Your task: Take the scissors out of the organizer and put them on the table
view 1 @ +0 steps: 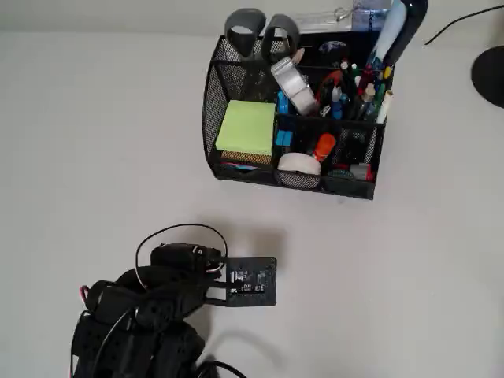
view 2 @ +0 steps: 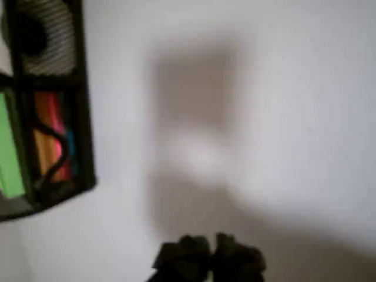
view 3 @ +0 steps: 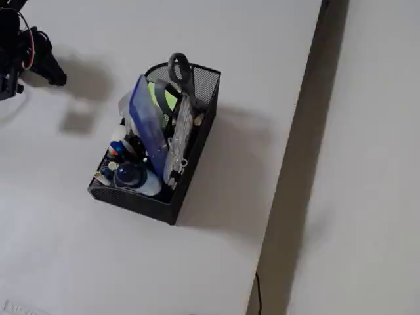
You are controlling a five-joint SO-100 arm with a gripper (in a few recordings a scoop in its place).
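Grey loop handles of the scissors (view 1: 264, 33) stood up from the back of the organizer (view 1: 236, 169), blades hidden among its contents. Blurred wrist view: dark claw (view 2: 210, 258) cut off at the bottom edge, opening impossible to tell. Hung low over the bare table (view 1: 94, 142), well short of the organizer, holding nothing, arm folded behind it.

scissors (view 1: 264, 35) blades hidden in organizer (view 1: 236, 79) | wrist view blurred | fingers (view 2: 185, 255) indistinct
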